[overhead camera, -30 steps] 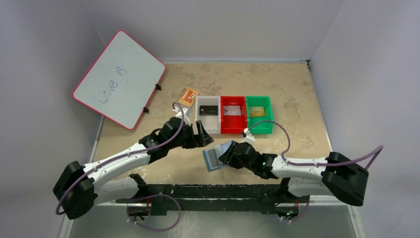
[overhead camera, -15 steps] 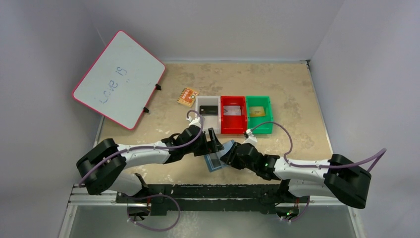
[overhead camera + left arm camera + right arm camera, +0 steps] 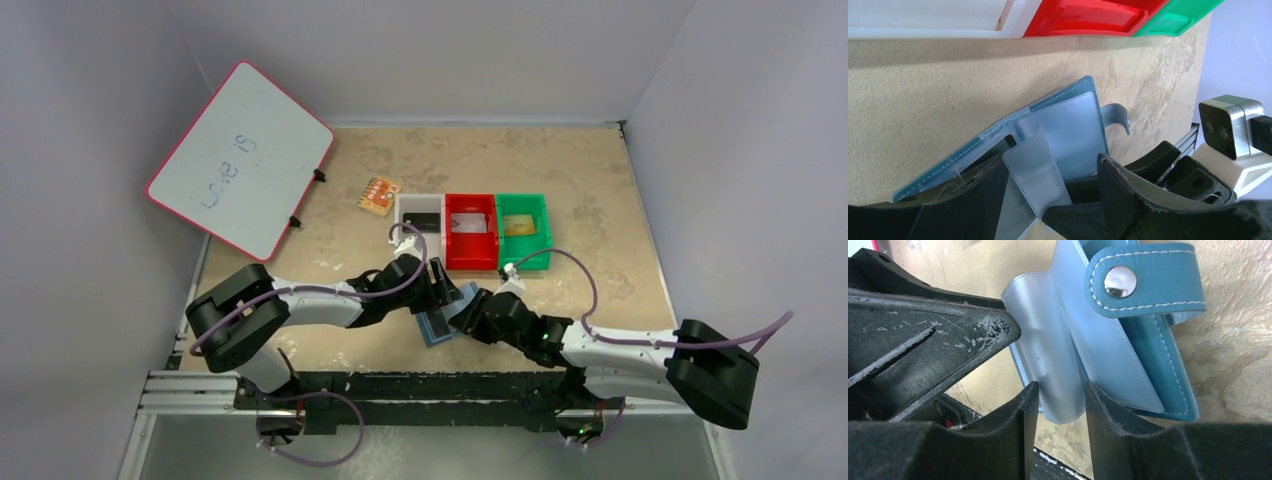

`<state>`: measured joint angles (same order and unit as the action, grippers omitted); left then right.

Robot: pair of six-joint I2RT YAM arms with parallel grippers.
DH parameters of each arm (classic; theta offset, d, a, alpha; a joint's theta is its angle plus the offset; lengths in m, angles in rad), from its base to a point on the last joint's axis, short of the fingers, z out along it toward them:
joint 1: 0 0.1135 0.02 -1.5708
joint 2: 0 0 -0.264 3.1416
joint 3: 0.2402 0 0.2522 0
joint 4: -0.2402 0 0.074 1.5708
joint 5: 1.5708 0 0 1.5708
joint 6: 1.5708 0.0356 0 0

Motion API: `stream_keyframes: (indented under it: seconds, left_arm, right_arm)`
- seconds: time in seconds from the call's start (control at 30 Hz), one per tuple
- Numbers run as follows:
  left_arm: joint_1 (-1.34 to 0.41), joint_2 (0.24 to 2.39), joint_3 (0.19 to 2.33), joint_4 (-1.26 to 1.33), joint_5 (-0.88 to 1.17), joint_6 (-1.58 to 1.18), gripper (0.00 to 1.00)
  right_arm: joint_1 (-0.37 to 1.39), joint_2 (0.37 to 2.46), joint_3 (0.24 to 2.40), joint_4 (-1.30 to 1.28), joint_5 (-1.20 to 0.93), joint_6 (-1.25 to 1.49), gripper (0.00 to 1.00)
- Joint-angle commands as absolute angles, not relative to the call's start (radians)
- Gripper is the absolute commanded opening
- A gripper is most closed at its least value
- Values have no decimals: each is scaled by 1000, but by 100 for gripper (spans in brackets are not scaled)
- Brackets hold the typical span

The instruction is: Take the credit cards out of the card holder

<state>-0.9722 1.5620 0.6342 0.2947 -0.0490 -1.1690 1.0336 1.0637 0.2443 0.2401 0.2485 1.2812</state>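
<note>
Wallet (image 3: 437,322): lying open on the table (image 3: 600,180) between your grippers
Right gripper (image 3: 1062,390): pinching its clear sleeve (image 3: 1058,355)
Left gripper (image 3: 1053,165): jaws standing spread around that sleeve
Whiteboard (image 3: 240,160): showing "Love is"

overhead wide, wrist close-ups share wallet (image 3: 1068,130)

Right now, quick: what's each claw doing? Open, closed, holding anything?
Left gripper: open, straddling the clear flap of the wallet.
Right gripper: closed, holding the wallet.
</note>
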Motion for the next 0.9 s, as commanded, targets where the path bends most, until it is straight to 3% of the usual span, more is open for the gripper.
stream_keyframes:
  seconds: [0.0, 0.1, 0.17, 0.23, 0.37, 0.6, 0.87]
  left_arm:
    - [-976, 1574, 685, 365, -45, -1190, 63]
    - [-977, 1583, 695, 380, -26, -1191, 59]
    - [-980, 1595, 705, 390, -18, -1195, 58]
    - [-981, 1611, 722, 390, -10, -1194, 57]
    - [-988, 1640, 746, 387, -9, -1193, 55]
    - [-1003, 1674, 811, 372, -2, -1188, 54]
    - [-1010, 1750, 846, 349, -19, -1206, 54]
  right_arm:
    - [1031, 1040, 246, 212, 286, 1296, 43]
    - [1031, 1017, 265, 157, 292, 1290, 47]
    - [1031, 988, 261, 134, 295, 1288, 60]
    - [1031, 927, 230, 142, 297, 1308, 62]
    - [1031, 781, 186, 126, 312, 1297, 61]
    - [1031, 627, 219, -116, 378, 1325, 55]
    - [1031, 513, 265, -278, 427, 1308, 41]
